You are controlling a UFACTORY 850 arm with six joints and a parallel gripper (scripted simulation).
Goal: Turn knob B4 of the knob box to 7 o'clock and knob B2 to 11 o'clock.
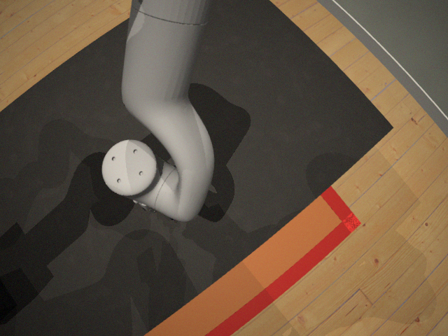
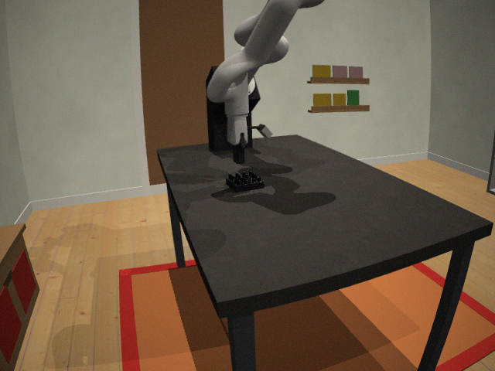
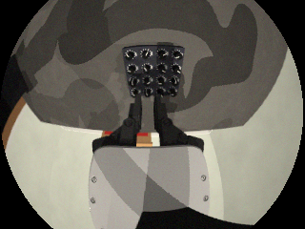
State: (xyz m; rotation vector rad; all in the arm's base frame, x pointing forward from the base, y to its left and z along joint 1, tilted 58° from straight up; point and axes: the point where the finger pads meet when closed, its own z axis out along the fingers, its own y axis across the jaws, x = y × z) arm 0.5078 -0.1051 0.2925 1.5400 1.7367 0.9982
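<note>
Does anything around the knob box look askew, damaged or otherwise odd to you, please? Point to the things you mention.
Nothing stands out: the knob box [image 2: 244, 185] [image 3: 153, 74] sits level on the table [image 2: 319, 223] [image 3: 100, 112], with no visible damage. The knobs' line directions are too small to judge.

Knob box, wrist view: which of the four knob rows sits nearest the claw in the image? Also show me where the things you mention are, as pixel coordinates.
The bottom row [image 3: 148, 91]: it lies right by the claw's [image 2: 239, 161] [image 3: 148, 97] fingertips; the other three are higher up.
</note>
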